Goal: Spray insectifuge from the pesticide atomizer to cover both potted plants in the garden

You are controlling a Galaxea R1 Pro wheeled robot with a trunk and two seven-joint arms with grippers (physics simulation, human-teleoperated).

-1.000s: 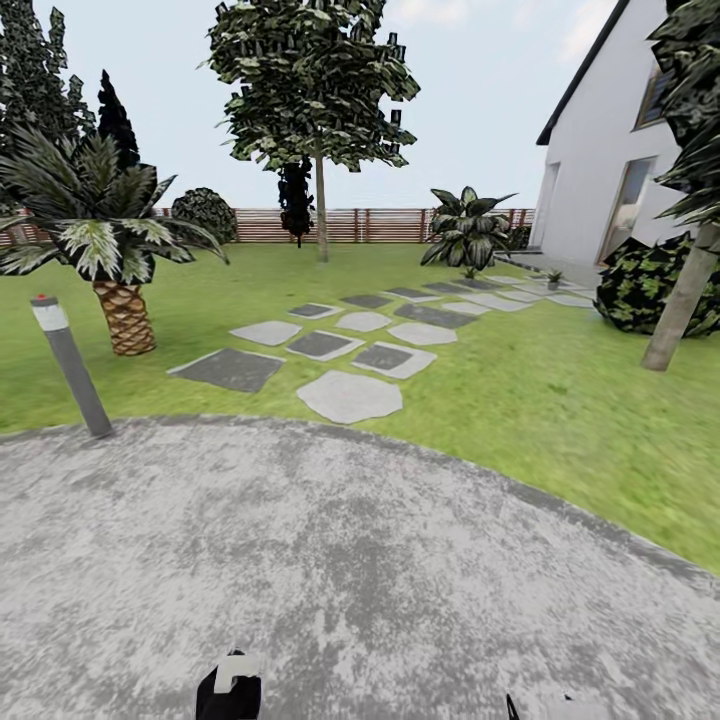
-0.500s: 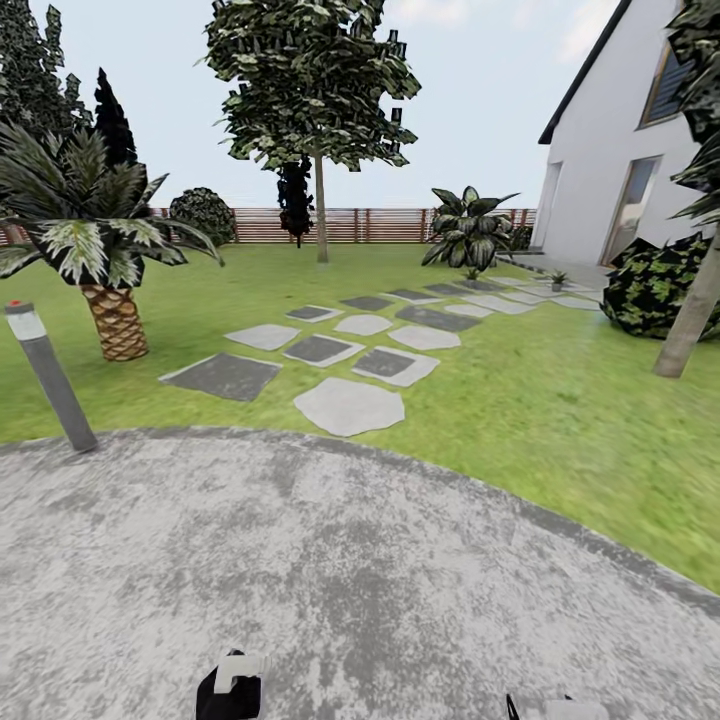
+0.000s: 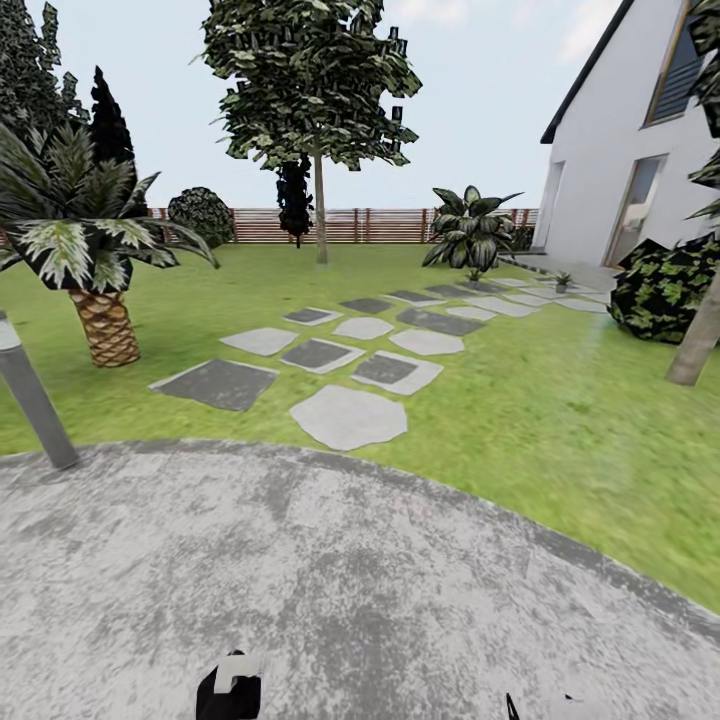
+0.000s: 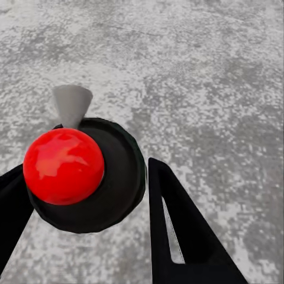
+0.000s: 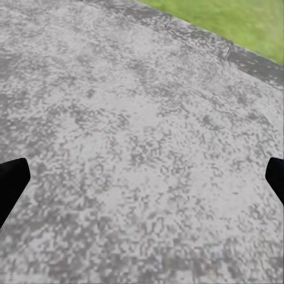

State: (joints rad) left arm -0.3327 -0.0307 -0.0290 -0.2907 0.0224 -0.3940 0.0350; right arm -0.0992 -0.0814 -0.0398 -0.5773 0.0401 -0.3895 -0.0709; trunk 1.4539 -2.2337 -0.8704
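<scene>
Against the earlier head views the whole picture has shifted: the bollard (image 3: pixel 28 395) sits further left and the stones (image 3: pixel 349 416) nearer, so the base has moved, not the things. As a judgement, the robot is still approaching the garden and the pick is done. Nearest, both pincers hang over the grey paving (image 3: pixel 360 580). The left pincer (image 4: pixel 86 167) holds the atomizer, its fingers apart either side of a red knob (image 4: pixel 64 165) on a black disc. The right pincer (image 5: pixel 142 177) is released, wide open and holding nothing. Beyond lie one bollard, one palm (image 3: pixel 95 250) at left and at least a dozen stones. Far right, near the house (image 3: pixel 620 170), stand two potted plants (image 3: pixel 474 272) (image 3: pixel 562 283). Farthest are several tall trees (image 3: pixel 318 100) and one fence (image 3: pixel 370 225).
</scene>
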